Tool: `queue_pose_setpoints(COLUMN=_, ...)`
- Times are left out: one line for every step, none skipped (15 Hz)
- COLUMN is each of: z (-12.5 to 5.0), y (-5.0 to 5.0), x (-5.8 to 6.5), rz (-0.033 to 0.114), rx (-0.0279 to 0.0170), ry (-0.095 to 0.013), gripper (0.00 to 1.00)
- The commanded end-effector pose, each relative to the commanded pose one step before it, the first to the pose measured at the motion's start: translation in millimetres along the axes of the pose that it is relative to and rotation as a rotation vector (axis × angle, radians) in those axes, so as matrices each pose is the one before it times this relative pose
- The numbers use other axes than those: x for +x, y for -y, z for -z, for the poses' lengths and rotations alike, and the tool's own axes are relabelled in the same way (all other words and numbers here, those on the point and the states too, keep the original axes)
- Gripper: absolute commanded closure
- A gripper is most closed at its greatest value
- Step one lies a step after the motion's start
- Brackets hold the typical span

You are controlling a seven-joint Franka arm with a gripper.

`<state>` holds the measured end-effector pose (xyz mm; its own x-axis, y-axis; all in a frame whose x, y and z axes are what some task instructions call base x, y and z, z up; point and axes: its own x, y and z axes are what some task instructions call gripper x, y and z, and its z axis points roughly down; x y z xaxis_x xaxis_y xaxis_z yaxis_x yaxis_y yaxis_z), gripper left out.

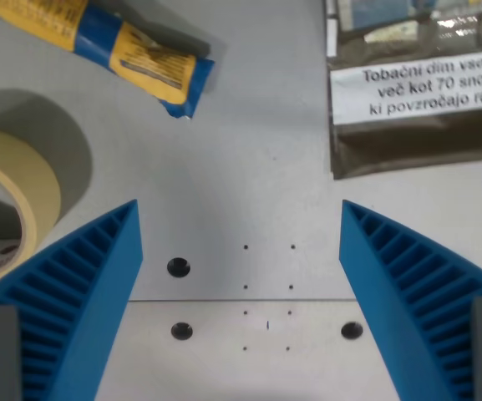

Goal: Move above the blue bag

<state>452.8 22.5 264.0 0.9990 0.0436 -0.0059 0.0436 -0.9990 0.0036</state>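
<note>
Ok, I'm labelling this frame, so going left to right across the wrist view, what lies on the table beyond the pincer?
Tape roll → yellow and blue bag → dark pouch with a white warning label. The open pincer sits low in the view, over bare table.

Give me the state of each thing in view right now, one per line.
pincer: open, empty, over bare table.
blue and yellow bag: lying flat, rolled shut, upper left of the wrist view, not under the pincer.
tape roll: lying flat, left edge.
tobacco pouch: lying flat, warning label up, upper right.
</note>
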Motion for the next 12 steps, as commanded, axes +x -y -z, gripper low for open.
queue_pose_setpoints(z=-5.74, y=5.59, x=7.26, rz=0.224, rx=0.01429, ry=-0.0147, gripper=0.0)
queue_pose_setpoints(z=-2.17, y=1.64, x=1.8, rz=0.0301, rx=0.00173, ry=0.0005, gripper=0.0)
queue_pose_setpoints(z=-2.21, y=1.68, x=1.92, rz=0.0333, rx=0.00215, ry=0.0022, gripper=0.0)
queue_pose_setpoints(z=-2.24, y=1.75, x=2.05, rz=0.0333, rx=0.00219, ry=-0.0012, gripper=0.0)
queue_pose_setpoints(z=-2.28, y=1.82, x=2.22, rz=0.0333, rx=0.00268, ry=0.0009, gripper=0.0)
queue_pose_setpoints(z=-2.37, y=1.86, x=2.38, rz=0.0333, rx=0.00317, ry=0.0011, gripper=0.0)
queue_pose_setpoints(z=-2.47, y=1.84, x=2.55, rz=0.0333, rx=0.00298, ry=0.0011, gripper=0.0)
queue_pose_setpoints(z=-2.61, y=1.78, x=2.71, rz=0.0333, rx=0.00374, ry=0.0023, gripper=0.0)
queue_pose_setpoints(z=-2.73, y=1.66, x=2.84, rz=0.0333, rx=0.00311, ry=-0.0004, gripper=0.0)
queue_pose_setpoints(z=-2.85, y=1.53, x=2.98, rz=0.0333, rx=0.00325, ry=0.0002, gripper=0.0)
queue_pose_setpoints(z=-2.98, y=1.42, x=3.07, rz=0.0333, rx=0.00366, ry=0.0008, gripper=0.0)
queue_pose_setpoints(z=-3.03, y=1.33, x=3.19, rz=0.0333, rx=0.00362, ry=0.0009, gripper=0.0)
